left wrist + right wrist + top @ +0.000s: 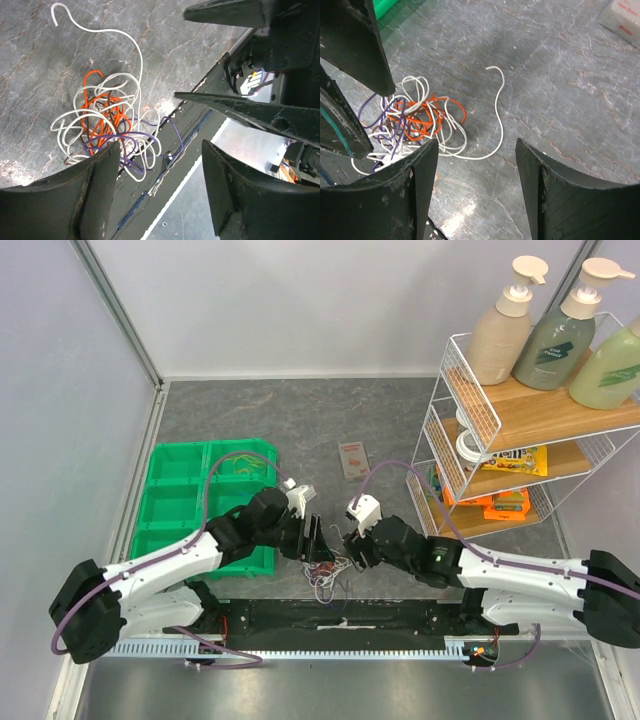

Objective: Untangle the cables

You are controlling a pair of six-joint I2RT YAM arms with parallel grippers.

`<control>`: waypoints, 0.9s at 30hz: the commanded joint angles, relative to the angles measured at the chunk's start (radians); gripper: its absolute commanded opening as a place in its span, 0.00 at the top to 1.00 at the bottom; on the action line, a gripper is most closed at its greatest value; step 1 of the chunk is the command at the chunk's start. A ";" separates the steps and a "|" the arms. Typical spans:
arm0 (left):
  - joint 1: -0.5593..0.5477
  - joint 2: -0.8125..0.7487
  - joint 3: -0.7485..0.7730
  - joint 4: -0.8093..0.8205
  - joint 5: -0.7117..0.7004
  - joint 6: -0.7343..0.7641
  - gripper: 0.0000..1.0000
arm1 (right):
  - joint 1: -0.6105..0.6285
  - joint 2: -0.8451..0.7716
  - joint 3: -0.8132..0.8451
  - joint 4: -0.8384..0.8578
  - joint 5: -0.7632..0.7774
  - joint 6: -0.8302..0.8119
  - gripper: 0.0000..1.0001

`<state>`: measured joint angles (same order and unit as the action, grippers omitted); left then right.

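Note:
The cables [326, 578] lie in one tangled heap of white, orange, purple and dark brown wires on the grey table, by its near edge. The left wrist view shows the heap [107, 125] with one white wire [131, 45] trailing away. The right wrist view shows the heap [415, 120] too, with the white wire [499, 110] curling off to the right. My left gripper [318, 540] is open and empty above the heap's left side. My right gripper [350, 548] is open and empty above its right side. The two grippers face each other, close together.
A green compartment tray [190, 502] sits at the left. A white wire shelf [480, 430] with bottles and snack packs stands at the right. A small flat packet [353, 459] lies behind the grippers. A black strip [340, 622] runs along the table's near edge.

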<state>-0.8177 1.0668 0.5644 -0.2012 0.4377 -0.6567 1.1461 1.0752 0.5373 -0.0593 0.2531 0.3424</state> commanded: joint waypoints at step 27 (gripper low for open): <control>-0.115 0.008 0.041 -0.184 -0.252 -0.178 0.71 | 0.000 0.055 -0.010 0.052 -0.015 0.007 0.28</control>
<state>-0.9287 1.0637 0.5507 -0.4099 0.1604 -0.8928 1.1461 1.1221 0.4999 -0.0563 0.2546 0.3561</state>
